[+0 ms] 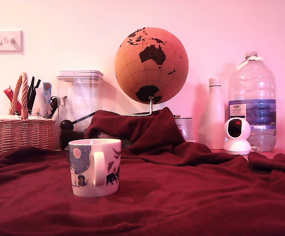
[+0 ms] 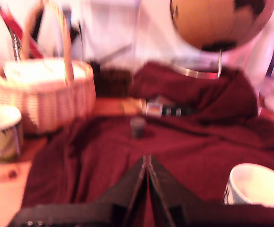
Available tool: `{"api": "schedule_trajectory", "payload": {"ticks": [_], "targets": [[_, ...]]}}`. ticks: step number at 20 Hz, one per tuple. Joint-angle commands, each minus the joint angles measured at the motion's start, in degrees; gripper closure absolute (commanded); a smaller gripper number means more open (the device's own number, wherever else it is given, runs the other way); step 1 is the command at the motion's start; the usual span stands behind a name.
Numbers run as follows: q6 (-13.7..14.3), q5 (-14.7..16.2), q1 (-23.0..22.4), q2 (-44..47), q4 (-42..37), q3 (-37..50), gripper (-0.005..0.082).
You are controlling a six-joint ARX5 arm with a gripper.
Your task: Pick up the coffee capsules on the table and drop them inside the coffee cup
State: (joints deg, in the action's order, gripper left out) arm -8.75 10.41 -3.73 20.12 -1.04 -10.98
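Exterior view: coffee cup (image 1: 94,167) stands upright on the table (image 1: 191,196), toward the view's left, handle facing cam. No arm or gripper in this view, and no capsule visible on the cloth from here. Behind: wicker basket (image 1: 19,132) at far left, clear canister (image 1: 80,101), globe (image 1: 151,65), white bottle (image 1: 214,114), big water bottle (image 1: 253,103), small white camera (image 1: 237,135). Wrist view (blurry): gripper (image 2: 147,163) high over the red cloth, jaws pressed together w/ nothing between them. One small dark capsule (image 2: 137,126) sits upright on the cloth ahead of the tips, well apart from them. Cup rim (image 2: 257,187) shows near the gripper, off to one side. Judgement: step in hand is approach to the capsule, nothing picked yet. Next move needs jaws spread, advance fwd + down to straddle the capsule, then close; soft folds may let it tip.
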Motion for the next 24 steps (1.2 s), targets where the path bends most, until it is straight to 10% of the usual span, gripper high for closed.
{"api": "schedule_trajectory", "payload": {"ticks": [1,7,12,24], "targets": [[-0.3,0.4,-0.2,3.0,-2.4,0.8,0.0788],[-0.3,0.7,-0.2,14.4,-13.8,0.7,0.0774],[0.7,0.7,-0.2,20.4,-19.3,0.7,0.0187],[3.1,2.7,-0.2,36.3,-32.4,0.7,0.0185]]}}
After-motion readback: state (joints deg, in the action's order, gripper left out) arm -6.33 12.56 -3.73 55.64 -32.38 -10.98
